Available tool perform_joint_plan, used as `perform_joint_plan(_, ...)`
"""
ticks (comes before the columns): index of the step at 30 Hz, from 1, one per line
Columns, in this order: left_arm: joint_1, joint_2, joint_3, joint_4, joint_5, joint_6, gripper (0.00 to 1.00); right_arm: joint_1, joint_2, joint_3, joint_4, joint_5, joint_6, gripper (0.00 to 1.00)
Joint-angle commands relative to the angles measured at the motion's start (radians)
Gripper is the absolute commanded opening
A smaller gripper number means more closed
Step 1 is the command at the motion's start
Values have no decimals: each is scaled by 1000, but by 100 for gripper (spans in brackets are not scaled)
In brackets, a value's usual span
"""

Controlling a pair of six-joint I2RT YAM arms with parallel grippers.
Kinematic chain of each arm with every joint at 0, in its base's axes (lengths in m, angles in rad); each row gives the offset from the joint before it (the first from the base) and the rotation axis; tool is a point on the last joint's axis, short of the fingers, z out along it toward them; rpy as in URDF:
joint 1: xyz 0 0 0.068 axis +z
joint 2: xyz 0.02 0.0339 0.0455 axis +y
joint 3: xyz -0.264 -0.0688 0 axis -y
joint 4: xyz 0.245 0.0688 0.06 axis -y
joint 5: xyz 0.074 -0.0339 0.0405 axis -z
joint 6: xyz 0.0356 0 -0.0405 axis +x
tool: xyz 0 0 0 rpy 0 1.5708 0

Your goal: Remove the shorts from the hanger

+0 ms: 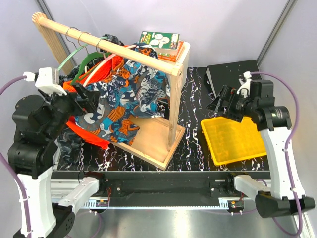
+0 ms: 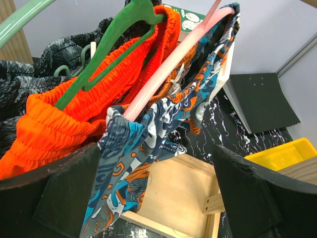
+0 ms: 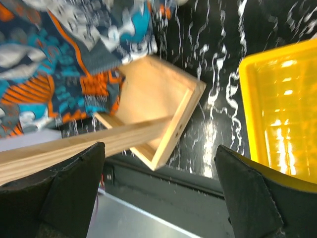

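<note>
As left wrist shows clearest, pink hanger (image 2: 168, 63) inside patterned shorts (image 2: 130, 163)

Looks like a robot lab test cell. Plain panel walls (image 1: 223, 25) behind the wooden rack (image 1: 153, 141), black marbled tabletop (image 1: 198, 99) under it, metal rail (image 1: 163, 204) in front.
</note>
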State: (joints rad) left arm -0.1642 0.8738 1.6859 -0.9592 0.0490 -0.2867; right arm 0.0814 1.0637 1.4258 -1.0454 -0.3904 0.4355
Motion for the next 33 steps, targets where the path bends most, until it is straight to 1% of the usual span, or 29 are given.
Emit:
perform_joint_plan(1,3,34,-3,40,22,17,99,6,32,-50,-8,-125,-99,100)
perform_joint_plan(3,9,48,-3,48,31,26,99,8,30,-60,2,-126,-100,100)
perform_joint_plan(6,20,65,-6,79,64,40,99,8,18,-77,45,-108,-55,100)
perform_joint_plan(8,25,76,0,97,80,52,99,8,7,-79,77,-139,-24,100)
perform_joint_plan(11,28,109,44,106,104,78,99,8,-62,-114,146,-127,31,100)
perform_joint_plan(13,31,131,81,103,109,89,99,8,-102,-137,180,-136,31,100)
perform_joint_plan(15,31,137,101,103,104,99,99,8,-100,-136,160,-131,20,100)
perform_joint_plan(19,34,191,170,86,149,127,99,8,-77,-104,62,-128,-78,100)
perform_joint_plan(20,35,204,201,79,161,130,99,6,-77,-105,58,-137,-86,100)
perform_joint_plan(23,38,244,218,68,209,127,98,6,-99,-122,67,-163,-83,100)
perform_joint_plan(26,42,271,239,73,238,130,95,6,-111,-128,65,-169,-78,100)
perform_joint_plan(29,46,297,261,71,255,144,84,6,-125,-126,67,-189,-77,100)
perform_joint_plan(31,51,310,265,71,262,150,81,8,-136,-123,70,-194,-72,100)
perform_joint_plan(32,52,317,267,73,271,152,75,8,-140,-122,71,-197,-70,100)
perform_joint_plan(33,54,321,267,73,282,150,72,8,-148,-120,73,-197,-69,100)
